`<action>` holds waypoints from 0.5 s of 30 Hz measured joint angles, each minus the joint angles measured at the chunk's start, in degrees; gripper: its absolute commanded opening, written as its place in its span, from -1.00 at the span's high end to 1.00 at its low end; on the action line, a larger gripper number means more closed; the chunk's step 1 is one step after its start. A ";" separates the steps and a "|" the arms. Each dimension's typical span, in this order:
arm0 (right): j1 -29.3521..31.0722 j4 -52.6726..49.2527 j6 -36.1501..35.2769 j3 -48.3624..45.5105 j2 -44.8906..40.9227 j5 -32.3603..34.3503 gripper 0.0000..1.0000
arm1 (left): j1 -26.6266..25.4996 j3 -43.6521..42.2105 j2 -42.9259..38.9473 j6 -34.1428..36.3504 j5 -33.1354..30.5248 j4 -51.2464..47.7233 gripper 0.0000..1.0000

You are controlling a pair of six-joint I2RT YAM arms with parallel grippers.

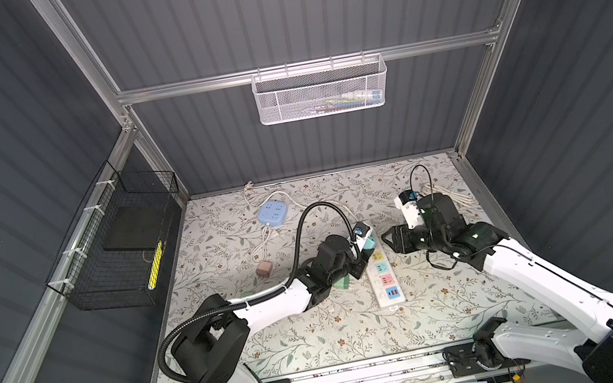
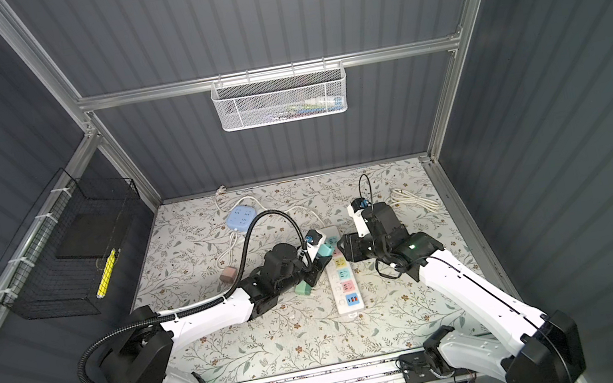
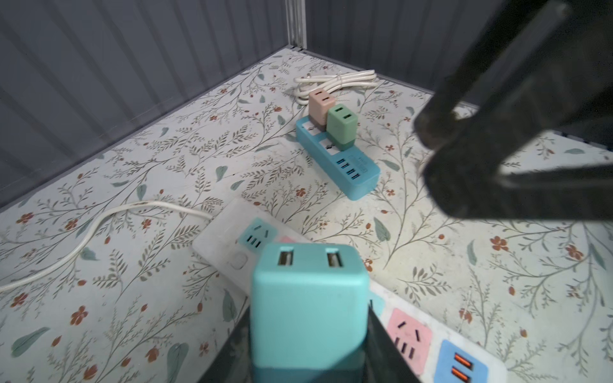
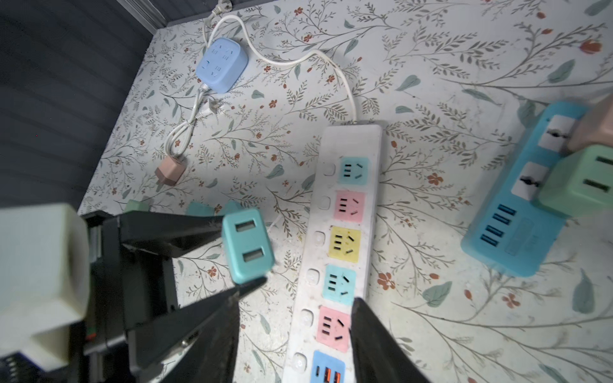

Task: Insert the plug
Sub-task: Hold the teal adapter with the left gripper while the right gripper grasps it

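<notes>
**A:** What have the fingers of the left gripper (image 3: 308,318) got?

**B:** They are clamped on two opposite sides of a teal cube-shaped plastic plug (image 3: 308,291). Its two USB slots face away from the wrist.

**A:** Where does that plug sit?

**B:** It is at the far, cord end of a long white plastic power strip (image 4: 345,146) with coloured sockets, along the strip's left long edge. I cannot tell whether its prongs touch a socket.

**A:** And the right gripper (image 4: 295,298)?

**B:** Its fingers stand apart, high above the table beside the strip's far, cord end. Both fingers are well above the strip and clear of it, so nothing is gripped.

**A:** Further out?

**B:** The strip runs near to far across the middle of the floral-patterned tabletop (image 1: 322,346).
- A green cube charger (image 1: 342,282) lies just beside the left arm.
- A pinkish-brown cube charger (image 1: 264,269) lies left of the middle.
- A light-blue rounded socket block (image 1: 271,214) on a white cord sits near the far edge.
- Toward the right edge is a teal-blue power bar (image 3: 338,159). A pink charger (image 3: 321,102) and a pale green charger (image 3: 341,122) stand upright in it.
- A bundled white cable (image 3: 335,81) lies just beyond the bar.
</notes>
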 measured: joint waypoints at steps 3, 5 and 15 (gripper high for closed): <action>-0.44 0.57 -0.31 0.81 2.29 -2.95 -0.15 | -0.04 0.00 0.57 0.66 1.97 0.50 0.66; -0.70 0.92 -0.33 0.81 3.76 -5.25 -0.14 | -0.04 0.00 0.70 0.87 3.10 0.87 0.66; -0.76 4.76 0.11 0.79 9.31 -11.89 0.09 | -0.04 0.00 0.72 1.55 5.20 1.22 0.66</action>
